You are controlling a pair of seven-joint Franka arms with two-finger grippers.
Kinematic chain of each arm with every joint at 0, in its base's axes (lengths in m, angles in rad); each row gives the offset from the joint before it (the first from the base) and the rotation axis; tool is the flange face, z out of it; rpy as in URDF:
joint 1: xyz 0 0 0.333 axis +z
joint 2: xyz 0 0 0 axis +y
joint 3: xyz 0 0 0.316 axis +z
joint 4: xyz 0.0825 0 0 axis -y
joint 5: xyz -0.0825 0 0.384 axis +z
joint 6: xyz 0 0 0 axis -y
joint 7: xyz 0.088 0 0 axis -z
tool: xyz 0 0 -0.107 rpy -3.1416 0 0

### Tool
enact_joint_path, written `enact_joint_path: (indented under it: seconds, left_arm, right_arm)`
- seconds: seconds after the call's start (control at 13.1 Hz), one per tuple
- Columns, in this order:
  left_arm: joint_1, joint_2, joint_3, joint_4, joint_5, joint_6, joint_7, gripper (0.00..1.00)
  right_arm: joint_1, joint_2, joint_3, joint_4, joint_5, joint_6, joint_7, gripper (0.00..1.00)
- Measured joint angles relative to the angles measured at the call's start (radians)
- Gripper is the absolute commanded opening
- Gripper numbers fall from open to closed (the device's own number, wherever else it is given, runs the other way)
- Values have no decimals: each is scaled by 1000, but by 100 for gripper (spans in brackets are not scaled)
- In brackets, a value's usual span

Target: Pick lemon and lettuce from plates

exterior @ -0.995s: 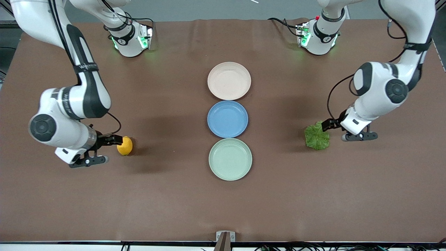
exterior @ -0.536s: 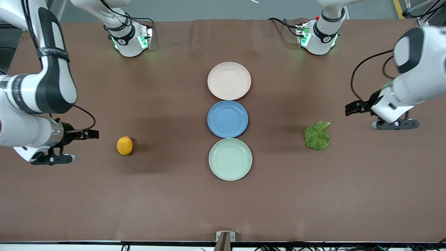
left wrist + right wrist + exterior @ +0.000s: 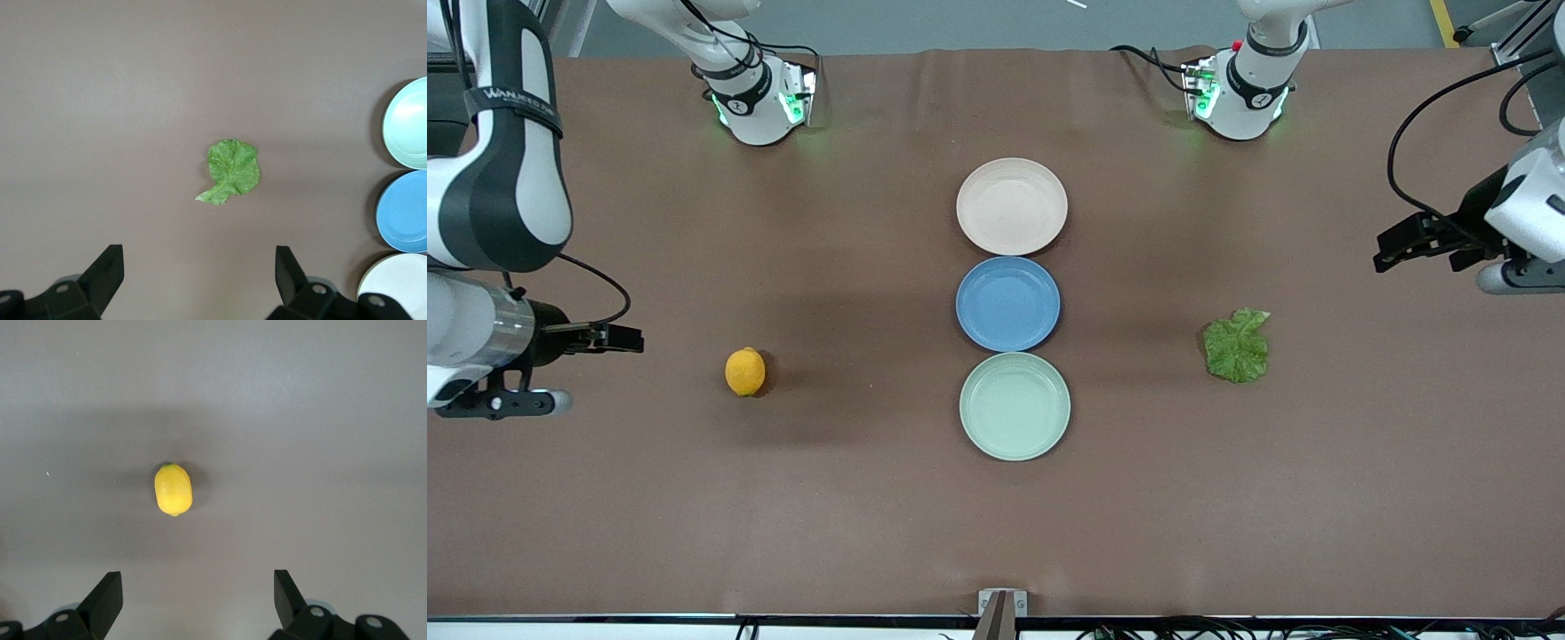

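**Both arms pull back, leaving lemon and lettuce on the bare surface**

Over the last second both arms have withdrawn from the items they stood at. The right gripper (image 3: 618, 338), which was right at the lemon (image 3: 744, 372), now hangs well apart from it toward the right arm's end of the surface (image 3: 783, 516), jaws open and empty. The left gripper (image 3: 1396, 244) has likewise left the lettuce (image 3: 1237, 345) and hangs near the left arm's end, jaws open and empty.

The lemon lies on the bare surface, well apart from the plates. The lettuce lies flat on the surface too, toward the left arm's end. The beige-pink plate (image 3: 1011, 205), the blue plate (image 3: 1008, 303) and the mint green plate (image 3: 1015, 405) sit in a row down the middle, all three empty. Judging from this, both items are already off the plates and released, so the task looks essentially done.

There is wide open room around each item. Both grippers sit close to the ends of the surface, so further retreat outward has little surface left under it; the middle row of plates is well clear of either arm.
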Motion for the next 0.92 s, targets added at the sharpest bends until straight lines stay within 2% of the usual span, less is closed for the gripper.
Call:
enact_joint_path:
  seconds: [0.38,0.61,0.92]
  left_arm:
    - [0,0,-4,43,0,-13,0,100]
    - [0,0,-5,48,0,-13,0,100]
    - [1,2,-2,49,0,-13,0,100]
  right_arm:
    - [-1,0,-3,20,3,-25,3,100]
    - [-28,-9,-5,23,46,-47,8,100]
    - [-45,-100,0,-29,30,-51,2,100]
